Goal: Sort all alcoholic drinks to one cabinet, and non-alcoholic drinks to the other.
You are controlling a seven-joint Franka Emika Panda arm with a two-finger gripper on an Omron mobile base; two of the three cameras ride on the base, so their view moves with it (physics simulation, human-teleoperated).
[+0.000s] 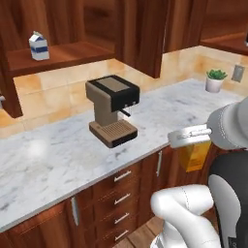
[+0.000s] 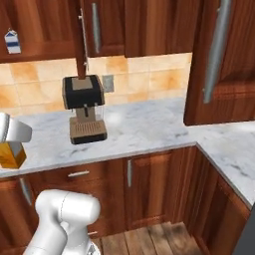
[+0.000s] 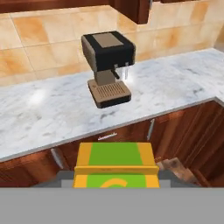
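One coffee machine [image 1: 112, 109] stands on the marble counter [image 1: 53, 160] — the gripper [image 3: 116, 177] clamps the juice carton [image 1: 194, 154] out over the drawers [image 1: 119, 196] — tiled wall behind.

Coffee machine [image 1: 113, 109]: on the counter [image 1: 58, 155], mid-depth, before the backsplash. Milk carton [image 1: 38, 46]: on the cabinet shelf [image 1: 63, 55], above-left. Potted plant [image 1: 215, 80]: counter's far right corner.
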